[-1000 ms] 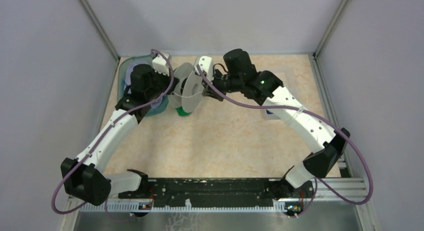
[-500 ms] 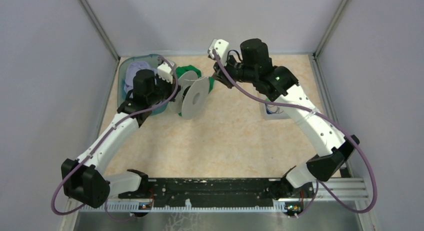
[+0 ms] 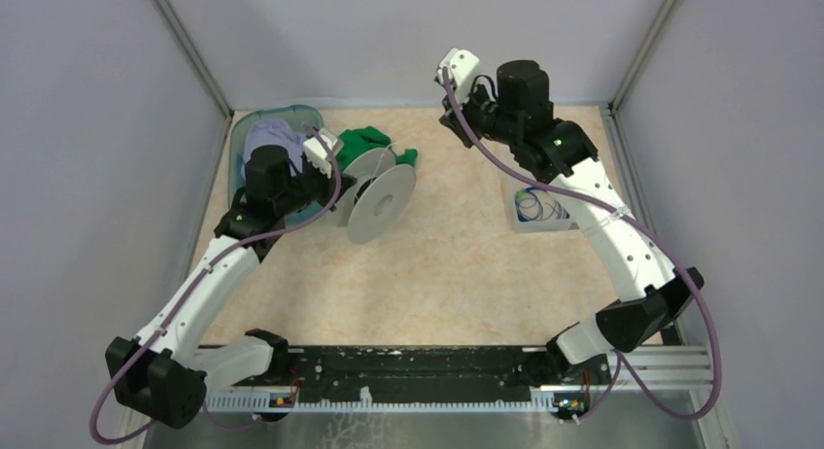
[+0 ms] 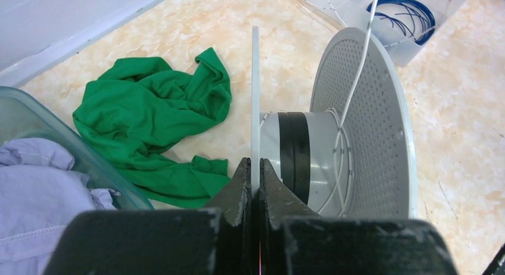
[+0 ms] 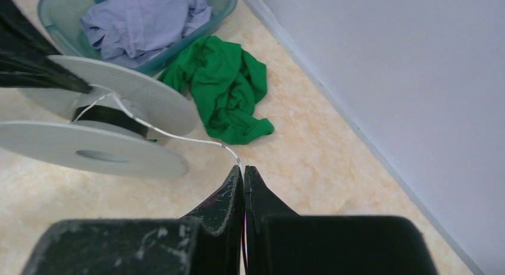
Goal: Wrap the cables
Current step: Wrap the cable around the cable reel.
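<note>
My left gripper (image 4: 255, 163) is shut on the thin edge of one flange of the pale-grey spool (image 4: 369, 126), and holds it tilted on its side left of centre (image 3: 379, 201). A hair-thin whitish cable (image 5: 172, 134) is wound a few turns round the spool's hub and runs slack to my right gripper (image 5: 243, 168). That gripper is shut on the cable's end, raised near the back wall (image 3: 453, 120). The dark blue cable (image 3: 539, 206) lies coiled in a small white tray (image 3: 532, 225) at the right.
A green cloth (image 3: 364, 140) lies crumpled on the table behind the spool. A teal basket (image 3: 236, 138) with a lilac cloth (image 5: 143, 19) stands at the back left, close to my left wrist. Walls enclose the back and both sides.
My right gripper has moved up and to the back right, away from the spool, drawing the white cable out. The left arm has swung the spool so its flange faces the camera more.
</note>
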Controlling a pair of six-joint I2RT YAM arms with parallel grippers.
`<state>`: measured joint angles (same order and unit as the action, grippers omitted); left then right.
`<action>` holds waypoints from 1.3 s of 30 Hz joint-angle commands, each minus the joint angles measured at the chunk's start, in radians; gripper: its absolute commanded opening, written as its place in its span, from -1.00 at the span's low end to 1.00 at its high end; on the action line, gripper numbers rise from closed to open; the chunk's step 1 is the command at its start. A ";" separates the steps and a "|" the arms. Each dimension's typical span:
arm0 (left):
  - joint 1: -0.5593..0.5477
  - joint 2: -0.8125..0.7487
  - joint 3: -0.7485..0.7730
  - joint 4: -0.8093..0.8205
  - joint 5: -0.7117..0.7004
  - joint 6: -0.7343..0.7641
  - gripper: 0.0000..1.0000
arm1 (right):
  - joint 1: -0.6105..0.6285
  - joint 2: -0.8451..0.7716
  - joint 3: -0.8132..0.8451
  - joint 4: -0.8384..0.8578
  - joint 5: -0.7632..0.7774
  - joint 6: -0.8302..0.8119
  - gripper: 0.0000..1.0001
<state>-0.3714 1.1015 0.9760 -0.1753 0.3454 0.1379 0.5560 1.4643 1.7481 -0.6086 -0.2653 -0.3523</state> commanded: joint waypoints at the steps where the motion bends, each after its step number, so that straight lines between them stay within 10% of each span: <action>1: -0.004 -0.063 -0.012 0.026 0.069 0.015 -1.00 | -0.052 -0.013 -0.021 0.102 0.027 0.016 -1.00; 39: 0.035 -0.040 0.199 -0.049 0.232 -0.199 -0.99 | -0.160 0.032 -0.473 0.299 -0.092 -0.003 -1.00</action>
<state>-0.3447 1.0588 1.0973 -0.2848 0.5171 -0.0002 0.4019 1.4994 1.2827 -0.3767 -0.3019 -0.3714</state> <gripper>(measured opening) 0.027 0.008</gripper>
